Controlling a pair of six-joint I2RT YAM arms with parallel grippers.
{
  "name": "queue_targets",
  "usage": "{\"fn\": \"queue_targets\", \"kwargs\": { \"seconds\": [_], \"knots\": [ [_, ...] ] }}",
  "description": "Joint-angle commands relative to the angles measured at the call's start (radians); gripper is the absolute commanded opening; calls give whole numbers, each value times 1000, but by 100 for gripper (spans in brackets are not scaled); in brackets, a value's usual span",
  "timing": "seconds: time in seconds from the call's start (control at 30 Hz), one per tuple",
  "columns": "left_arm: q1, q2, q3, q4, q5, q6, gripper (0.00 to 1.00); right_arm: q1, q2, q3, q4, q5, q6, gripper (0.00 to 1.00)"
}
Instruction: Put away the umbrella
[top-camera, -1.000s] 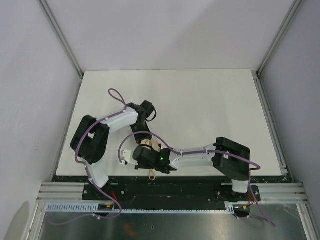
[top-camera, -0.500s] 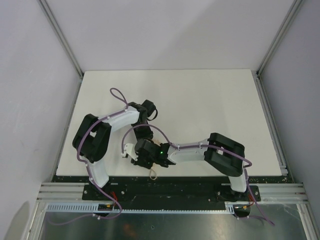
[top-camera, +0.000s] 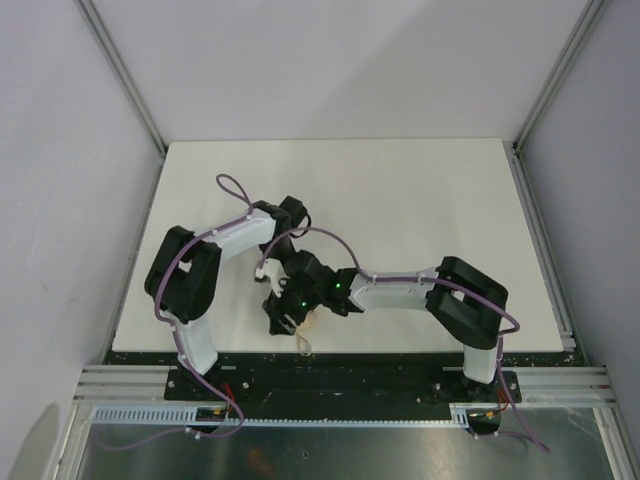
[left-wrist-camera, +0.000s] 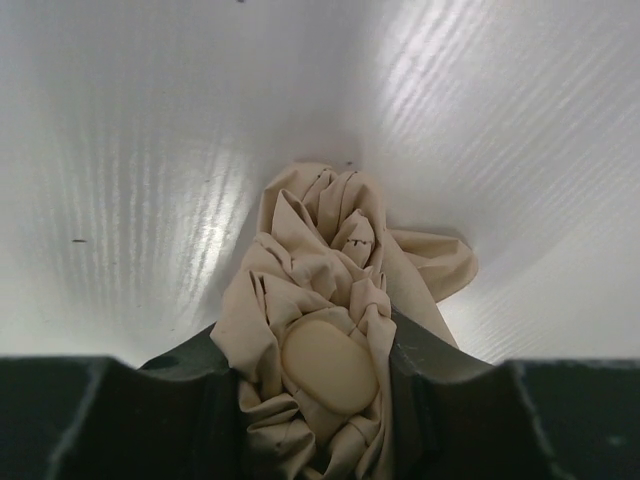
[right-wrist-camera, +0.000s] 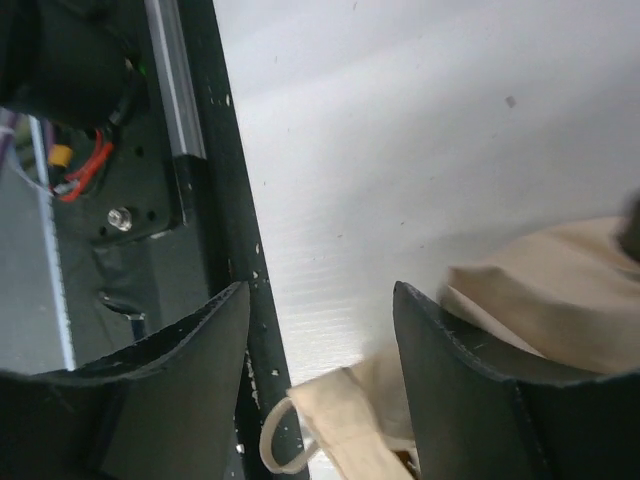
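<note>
The umbrella (left-wrist-camera: 330, 290) is a crumpled bundle of tan-beige fabric lying on the white table near its front edge. My left gripper (left-wrist-camera: 320, 372) is shut on the bundle, with a smooth tan oval end piece between its jaws. My right gripper (right-wrist-camera: 320, 300) stands open just above the table's front edge. The umbrella's strap end is between its fingers. The umbrella's fabric (right-wrist-camera: 560, 290) lies just right of its right finger, and the loop strap (right-wrist-camera: 278, 450) hangs over the edge below. From above, both wrists meet over the umbrella (top-camera: 308, 320), which they mostly hide, and the strap (top-camera: 303, 345) pokes out.
The table's black front edge (right-wrist-camera: 225, 200) and a metal rail with red wiring (right-wrist-camera: 80, 170) lie just left of the right gripper. Grey walls and aluminium posts (top-camera: 120, 70) enclose the white table (top-camera: 420, 200).
My right gripper has gone from shut to open and swung from pointing left to pointing toward the front edge. Its wrist has moved up and right. The left gripper keeps its hold.
</note>
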Motion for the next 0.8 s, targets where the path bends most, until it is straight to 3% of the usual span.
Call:
{"fn": "queue_targets", "kwargs": {
  "seconds": [0.0, 0.27, 0.53, 0.77],
  "knots": [
    [11, -3, 29, -69, 5, 56, 0, -87, -80, 4, 151, -134, 134, 64],
    [13, -4, 32, -62, 5, 60, 0, -78, -228, 3, 150, -109, 172, 67],
    [13, 0, 47, -54, 38, 56, 0, 83, -420, -16, -111, 373, 221, 75],
    [18, -28, 36, -46, 77, 41, 0, 241, -334, -46, -159, 829, 187, 71]
  ]
}}
